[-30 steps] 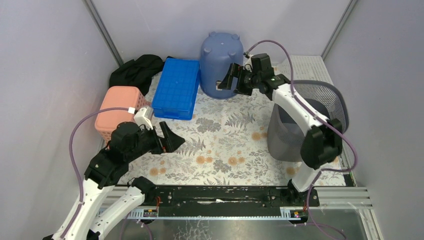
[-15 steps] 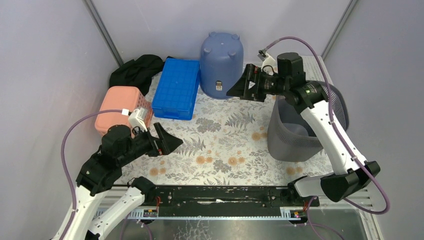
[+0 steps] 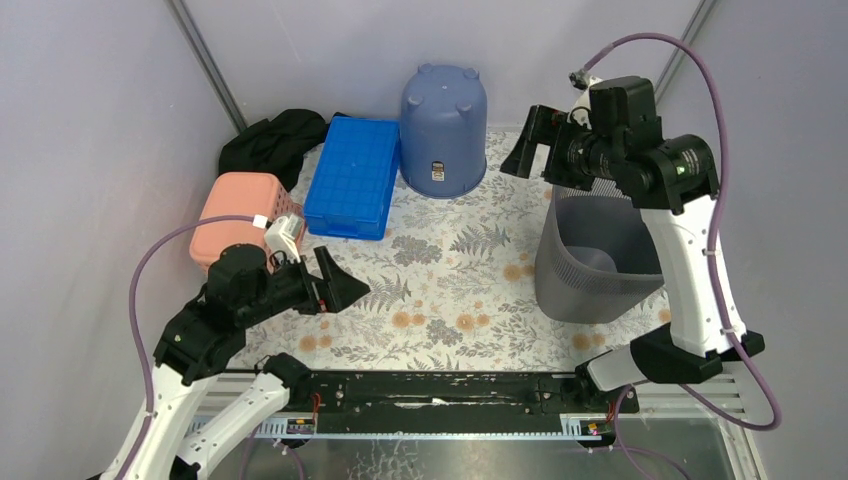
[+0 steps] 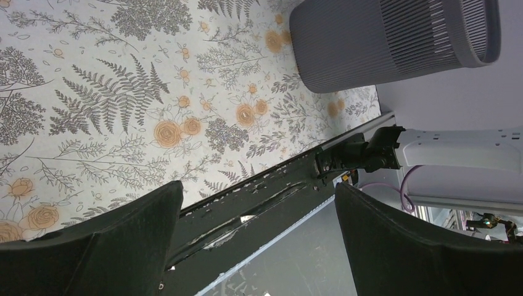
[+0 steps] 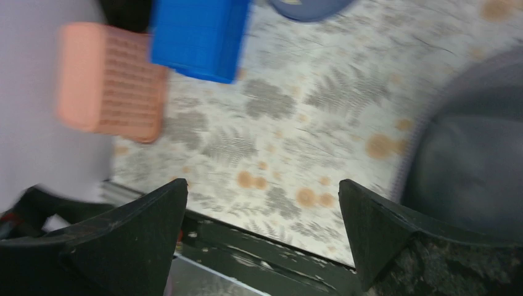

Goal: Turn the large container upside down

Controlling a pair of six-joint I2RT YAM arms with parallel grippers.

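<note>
The large container (image 3: pixel 443 130) is a periwinkle-blue bucket at the back of the floral table, standing bottom-up with its small feet on top. Only a blurred sliver of the container (image 5: pixel 308 6) shows at the top edge of the right wrist view. My right gripper (image 3: pixel 530 160) hangs open in the air to its right, apart from it, above the rim of a grey mesh bin (image 3: pixel 590 255); nothing sits between the jaws of this gripper (image 5: pixel 262 183). My left gripper (image 3: pixel 345 288) is open and empty well above the table at the front left, far from the container.
A blue crate (image 3: pixel 353 178) lies left of the container, with a pink basket (image 3: pixel 240 215) and black cloth (image 3: pixel 275 145) further left. The grey mesh bin (image 4: pixel 382 43) stands upright at the right. Grey walls close in both sides and the back. A black rail (image 3: pixel 440 395) runs along the near edge.
My right gripper has pulled away from the container's right side, rising and swinging right to above the grey bin. The left arm has shifted slightly. The container has not moved.
</note>
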